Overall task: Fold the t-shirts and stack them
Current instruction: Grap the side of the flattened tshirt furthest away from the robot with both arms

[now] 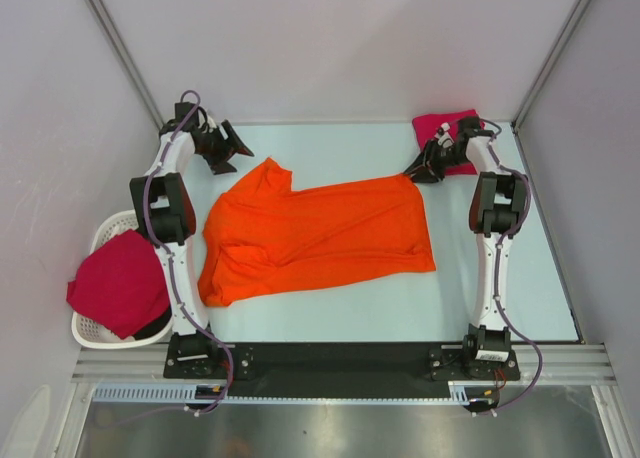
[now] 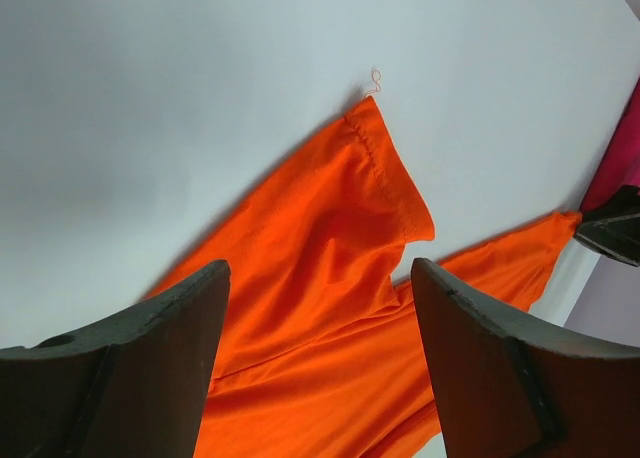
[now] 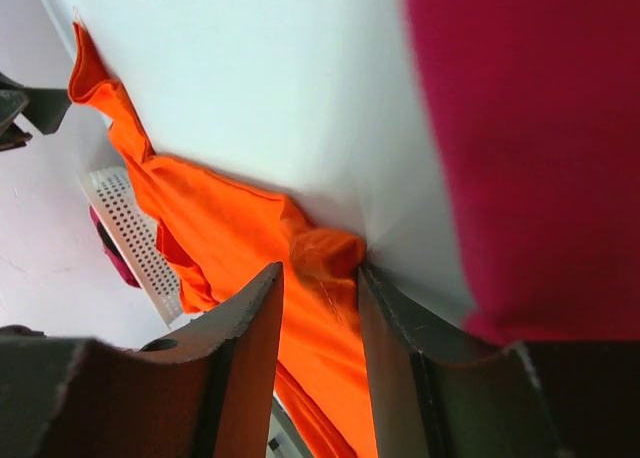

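Item 1. Orange t-shirt (image 1: 320, 238): I see it lying spread out flat in the middle of the desk (image 1: 500, 288), between the two arms. One sleeve points toward the far left, and the hem end lies on the right.

Item 2. Far crimson t-shirt (image 1: 445, 126): a compact bundle at the far right corner of the desk, just behind the right arm's wrist.

Item 3. Near crimson t-shirt (image 1: 118, 283): draped over the white basket (image 1: 95, 243), which sits off the desk's left edge beside the left arm.

Item 4. Left pincer (image 1: 222, 148): near the far left of the desk, just beyond the orange sleeve. My left wrist view shows its fingers (image 2: 150, 358) wide apart and holding nothing, with the sleeve on the desk beyond them.

Item 5. Right pincer (image 1: 420, 168): at the orange t-shirt's far right corner. In my right wrist view that corner is bunched between the fingertips (image 3: 255, 308), which stand a little apart. I cannot tell whether they are pressing on the cloth or merely flanking it.
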### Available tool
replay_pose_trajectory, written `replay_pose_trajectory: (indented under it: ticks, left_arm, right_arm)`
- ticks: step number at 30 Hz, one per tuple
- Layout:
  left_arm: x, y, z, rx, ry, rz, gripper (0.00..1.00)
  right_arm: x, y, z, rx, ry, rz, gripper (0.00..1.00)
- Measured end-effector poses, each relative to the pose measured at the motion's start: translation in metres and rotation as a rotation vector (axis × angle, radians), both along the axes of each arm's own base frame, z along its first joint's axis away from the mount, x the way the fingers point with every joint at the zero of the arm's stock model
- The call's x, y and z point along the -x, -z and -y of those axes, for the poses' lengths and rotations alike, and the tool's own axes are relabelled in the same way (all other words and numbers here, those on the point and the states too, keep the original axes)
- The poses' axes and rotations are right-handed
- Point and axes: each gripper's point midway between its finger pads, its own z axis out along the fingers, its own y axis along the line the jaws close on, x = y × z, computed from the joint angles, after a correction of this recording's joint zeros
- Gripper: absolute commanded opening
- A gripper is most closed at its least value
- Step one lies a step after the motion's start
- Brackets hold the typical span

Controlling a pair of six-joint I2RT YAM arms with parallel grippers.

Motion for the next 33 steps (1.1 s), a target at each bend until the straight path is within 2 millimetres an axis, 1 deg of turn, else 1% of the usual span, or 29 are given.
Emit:
replay_pose_trajectory:
  ticks: [3, 5, 6, 7, 10, 12, 14, 18, 21, 23, 25, 28, 29, 33]
  left_arm:
    - [0.0, 0.0, 0.0, 0.002, 0.001, -0.002, 0.79]
    - [0.0, 0.0, 0.0, 0.001, 0.001, -0.001, 0.79]
    - [0.001, 0.001, 0.0, 0.002, 0.001, -0.002, 0.79]
    - [0.001, 0.001, 0.0, 0.001, 0.001, -0.002, 0.79]
    - [0.001, 0.001, 0.0, 0.001, 0.001, -0.002, 0.82]
    - [0.001, 0.001, 0.0, 0.0, -0.001, -0.003, 0.85]
    - [0.0, 0.001, -0.003, -0.006, -0.006, -0.003, 0.91]
    - [-0.004, -0.001, -0.012, -0.024, -0.026, 0.005, 0.91]
    - [-0.016, -0.003, -0.022, -0.03, -0.046, 0.034, 0.9]
    - [-0.021, 0.001, -0.026, -0.022, -0.058, 0.034, 0.89]
    - [-0.023, 0.011, -0.028, -0.014, -0.067, 0.021, 0.89]
    - [-0.023, 0.031, -0.027, 0.01, -0.075, -0.022, 0.88]
    - [-0.023, 0.034, -0.023, 0.038, -0.072, -0.032, 0.88]
    - [-0.026, 0.03, -0.016, 0.077, -0.065, -0.023, 0.86]
  right_arm:
    - [0.001, 0.0, -0.011, -0.013, -0.023, 0.002, 0.39]
    - [0.002, 0.0, -0.016, -0.017, -0.033, 0.001, 0.2]
    - [0.002, 0.001, -0.017, -0.016, -0.037, 0.002, 0.07]
    - [0.003, 0.004, -0.018, -0.007, -0.04, 0.001, 0.0]
    - [0.005, 0.01, -0.02, -0.014, -0.042, -0.019, 0.0]
    - [0.006, 0.011, -0.019, -0.012, -0.043, -0.018, 0.0]
    - [0.006, 0.01, -0.019, -0.012, -0.043, -0.017, 0.0]
    - [0.006, 0.011, -0.018, -0.012, -0.042, -0.019, 0.0]
    - [0.007, 0.011, -0.018, -0.014, -0.041, -0.022, 0.0]
    - [0.009, 0.011, -0.017, -0.014, -0.041, -0.024, 0.0]
    - [0.011, 0.011, -0.017, -0.013, -0.043, -0.027, 0.0]
    - [0.013, 0.01, -0.016, -0.011, -0.044, -0.03, 0.0]
    - [0.013, 0.011, -0.016, -0.011, -0.043, -0.031, 0.0]
    - [0.013, 0.011, -0.016, -0.01, -0.043, -0.032, 0.0]
